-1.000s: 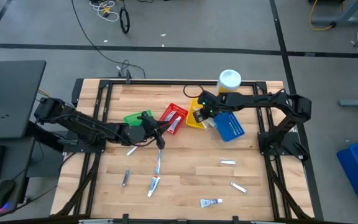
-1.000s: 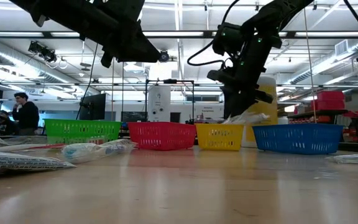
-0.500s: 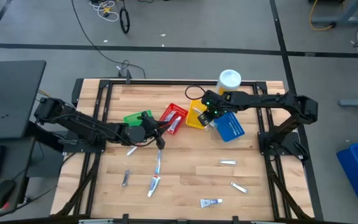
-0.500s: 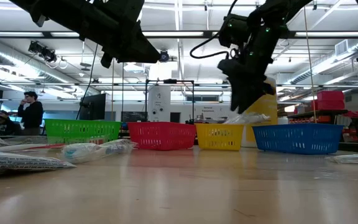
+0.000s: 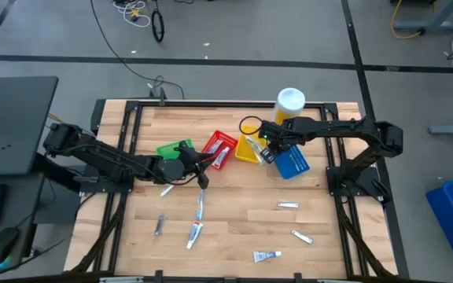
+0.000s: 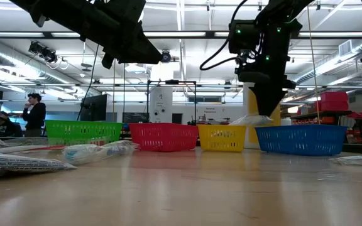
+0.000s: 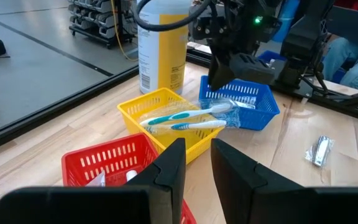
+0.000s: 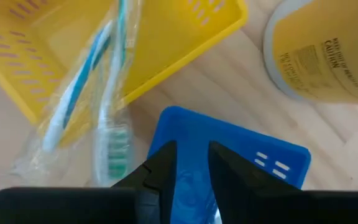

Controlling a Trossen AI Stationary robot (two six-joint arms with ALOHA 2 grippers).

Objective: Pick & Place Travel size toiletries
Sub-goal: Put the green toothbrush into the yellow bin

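Observation:
Two toothbrushes in a clear packet lie across the yellow bin. Their handles are in the bin, and their heads stick out over its rim toward the blue bin. My right gripper hovers above the gap between these two bins, slightly open and holding nothing. My left gripper waits in the air by the red bin, slightly open and empty. Several tubes and a toothbrush lie flat on the near half of the table.
A tall yellow bottle with a white cap stands just behind the bins. A green bin sits left of the red one, which holds a few items. Loose toiletries lie at the near left and near right. People stand in the room behind.
My right gripper has moved toward the table's right, from over the yellow bin to the edge of the blue bin. The toothbrush packet has stayed lying across the yellow bin.

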